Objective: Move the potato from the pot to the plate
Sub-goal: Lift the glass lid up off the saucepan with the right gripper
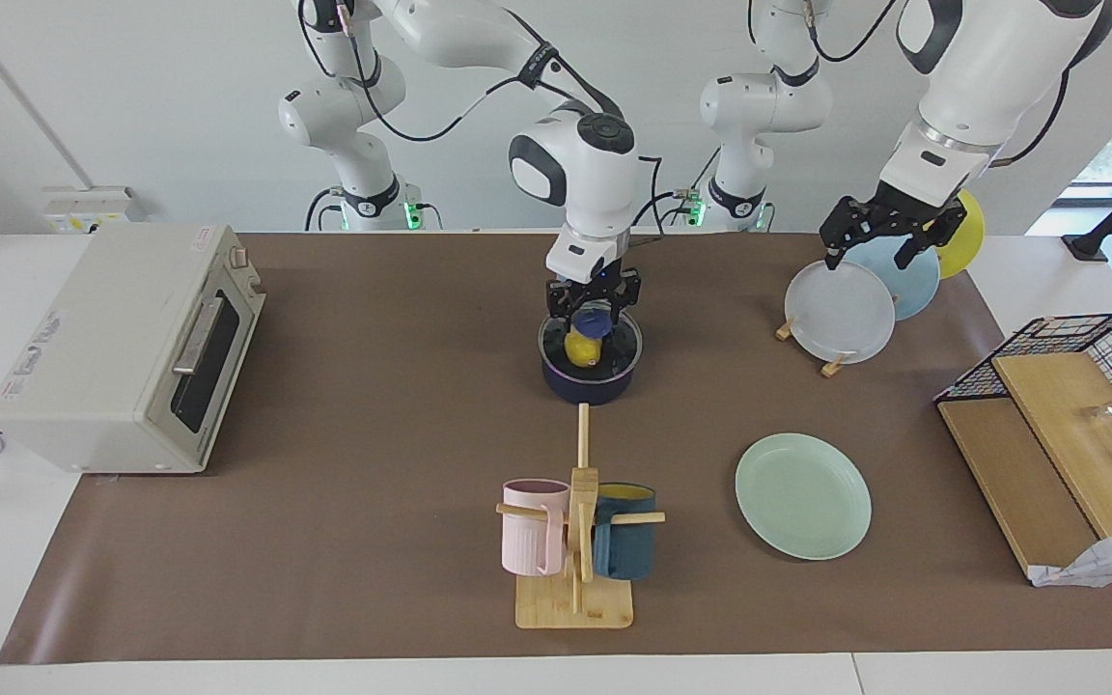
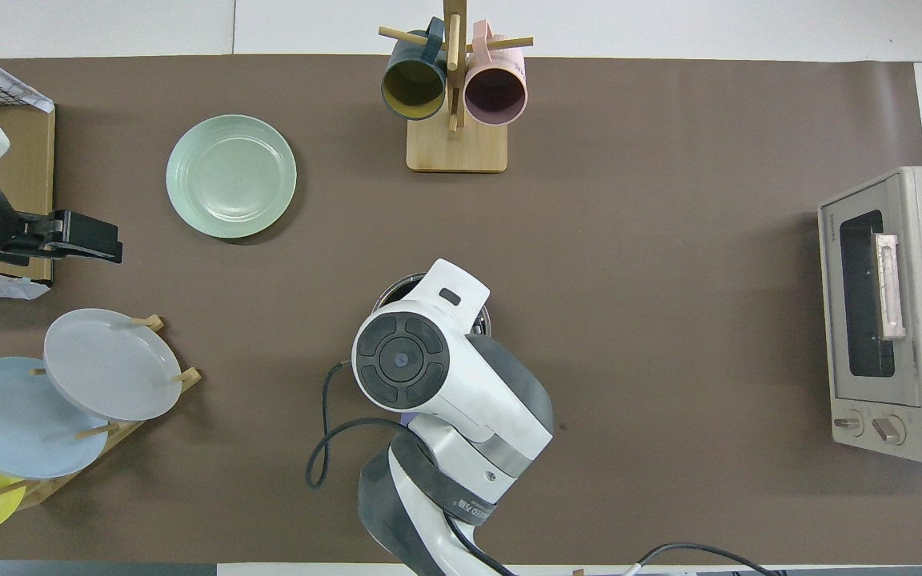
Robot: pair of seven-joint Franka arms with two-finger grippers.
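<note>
— Where are your fingers?

— My right gripper (image 1: 592, 311) hangs straight down over the pot (image 1: 591, 367), its tips at about rim height. The potato (image 1: 582, 349) sits inside, directly beneath them, so the line from me to it is simply down. From overhead my own wrist hides nearly all of the pot (image 2: 397, 290); only a sliver of rim shows.

— Spread or closed?

— The two black fingers look a little apart, one to each side of the lid's knob, but I cannot tell whether they already pinch it or only bracket it. I'd judge the grasp is not yet secure.

— Which way does its long axis run?

— I cannot read that; it appears as a yellow lump against the black inside, partly under my fingers.

— And the left arm?

— My left gripper (image 1: 889, 232) waits over the rack of plates (image 1: 841, 311) at its own end of the table; its fingers are parted.

— Then where does the potato go?

— The mint-green plate (image 1: 803, 495) lies farther from the robots than the pot, toward the left arm's end, well apart and bare.
</note>
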